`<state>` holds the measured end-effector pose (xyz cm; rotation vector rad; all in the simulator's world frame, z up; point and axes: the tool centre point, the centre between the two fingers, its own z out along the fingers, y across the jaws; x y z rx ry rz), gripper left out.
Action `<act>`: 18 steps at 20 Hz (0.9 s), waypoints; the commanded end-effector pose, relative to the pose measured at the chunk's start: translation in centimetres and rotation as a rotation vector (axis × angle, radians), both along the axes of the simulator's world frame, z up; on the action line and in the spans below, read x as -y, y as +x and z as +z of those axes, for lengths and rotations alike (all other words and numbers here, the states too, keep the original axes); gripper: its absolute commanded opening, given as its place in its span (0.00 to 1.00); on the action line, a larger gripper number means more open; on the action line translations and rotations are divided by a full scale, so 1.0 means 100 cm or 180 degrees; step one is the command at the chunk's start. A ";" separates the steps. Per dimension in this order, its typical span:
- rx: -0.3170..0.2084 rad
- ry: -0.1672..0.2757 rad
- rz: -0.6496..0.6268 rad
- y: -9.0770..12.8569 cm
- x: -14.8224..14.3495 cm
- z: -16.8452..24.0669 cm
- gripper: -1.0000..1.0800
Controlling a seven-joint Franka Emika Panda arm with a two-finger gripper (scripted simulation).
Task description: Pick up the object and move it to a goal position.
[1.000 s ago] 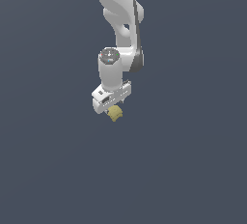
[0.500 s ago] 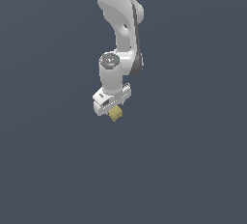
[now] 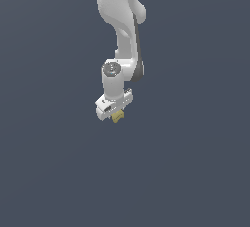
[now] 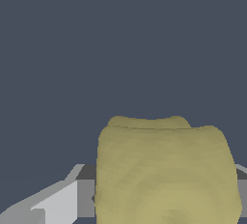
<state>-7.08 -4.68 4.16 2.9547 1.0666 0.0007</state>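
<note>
1. white arm (image 3: 122, 25) hangs down over plain dark grey ground.
2. gripper (image 3: 117, 116) clamped on the pale yellow object (image 3: 117, 118).
3. wrist view: object (image 4: 166, 175) fills frame between grey fingers (image 4: 62, 203).

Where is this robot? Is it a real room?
Probably not: it looks like a computer simulation. Flat dark grey fills both views, and only a smooth white arm whose gripper holds a yellow lump appears.

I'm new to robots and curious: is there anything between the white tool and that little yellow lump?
Nothing. In the exterior view the yellow lump sits directly under the tool, touching it, with no gap; the wrist view shows it filling the space at the fingers.
</note>
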 end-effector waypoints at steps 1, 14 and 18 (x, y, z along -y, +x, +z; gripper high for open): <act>-0.0002 0.0000 0.0001 0.000 0.000 -0.001 0.00; 0.0006 -0.0001 0.0000 0.004 0.000 0.000 0.00; 0.0006 -0.0001 0.0000 0.012 0.000 0.001 0.00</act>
